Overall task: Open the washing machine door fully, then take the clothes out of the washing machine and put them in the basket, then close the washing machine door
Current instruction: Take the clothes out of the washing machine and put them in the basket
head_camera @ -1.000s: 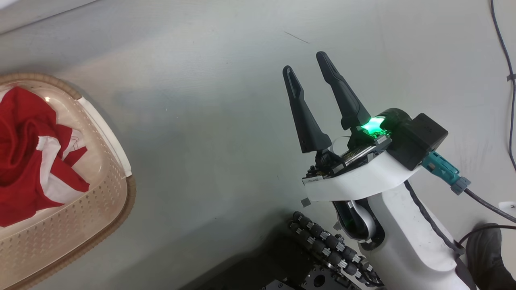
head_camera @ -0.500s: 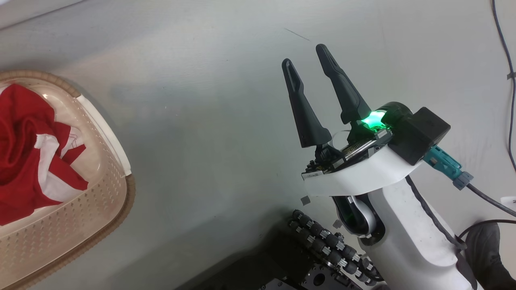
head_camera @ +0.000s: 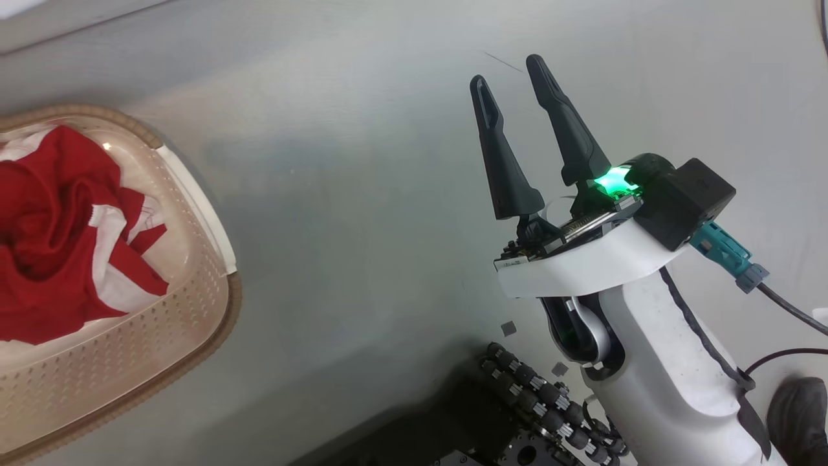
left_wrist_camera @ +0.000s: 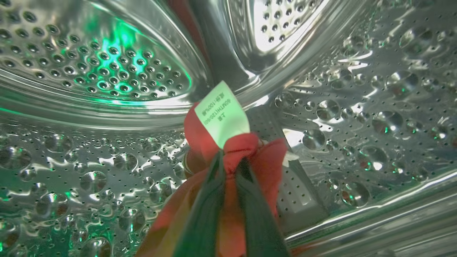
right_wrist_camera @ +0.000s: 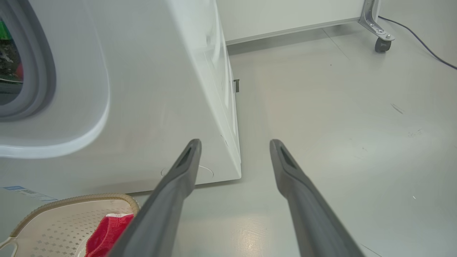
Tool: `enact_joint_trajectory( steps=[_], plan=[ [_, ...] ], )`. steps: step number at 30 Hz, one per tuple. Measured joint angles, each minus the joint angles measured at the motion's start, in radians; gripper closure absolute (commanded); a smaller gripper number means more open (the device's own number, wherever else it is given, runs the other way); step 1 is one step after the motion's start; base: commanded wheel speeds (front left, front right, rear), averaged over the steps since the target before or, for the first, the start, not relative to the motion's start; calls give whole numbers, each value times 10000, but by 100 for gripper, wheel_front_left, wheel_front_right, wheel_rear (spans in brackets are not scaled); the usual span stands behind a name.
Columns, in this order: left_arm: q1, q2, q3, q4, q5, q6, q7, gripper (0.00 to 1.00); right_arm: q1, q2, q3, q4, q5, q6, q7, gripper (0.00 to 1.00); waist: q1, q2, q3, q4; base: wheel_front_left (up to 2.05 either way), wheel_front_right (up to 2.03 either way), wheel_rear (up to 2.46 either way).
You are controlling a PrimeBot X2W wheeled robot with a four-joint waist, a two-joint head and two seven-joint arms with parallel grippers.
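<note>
- The left gripper (left_wrist_camera: 230,160), inside the washing machine's drum (left_wrist_camera: 89,64), is clamped on a red garment (left_wrist_camera: 266,160) with a white label (left_wrist_camera: 221,116).
- The right gripper (head_camera: 508,71) hangs empty beside the washing machine (right_wrist_camera: 150,107), fingers apart.
- Red-and-white clothes (head_camera: 58,213) lie in the basket (head_camera: 194,304) at the machine's front.

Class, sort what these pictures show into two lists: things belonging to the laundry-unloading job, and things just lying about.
Belonging to the job: washing machine; red garment pinched by the left hand; second red garment in the basket; open right hand.
Lying about: caster wheel; grey floor scrap; person's shoe.
</note>
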Motion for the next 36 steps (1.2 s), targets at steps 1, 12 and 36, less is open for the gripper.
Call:
enact_joint_trajectory(
  steps=[1, 12, 36],
  plan=[
    [90, -23, 44, -54, -17, 8, -205, 100, -15, 0, -12, 29, -25, 0, 0, 0, 0, 0, -25, 49, 0, 0, 0],
    [1434, -648, 548, -564, -355, 364, -2686, 100, -64, -4, -422, 418, -543, 4, 0, 0, 0, 0, -516, 573, 0, 0, 0],
    [6200, -2708, 464, -1870, -625, 1373, -7415, 100, 704, -44, -1427, 1331, -1693, 165, 0, 0, -1, 0, -2840, 1900, 0, 0, 0]
  ],
)
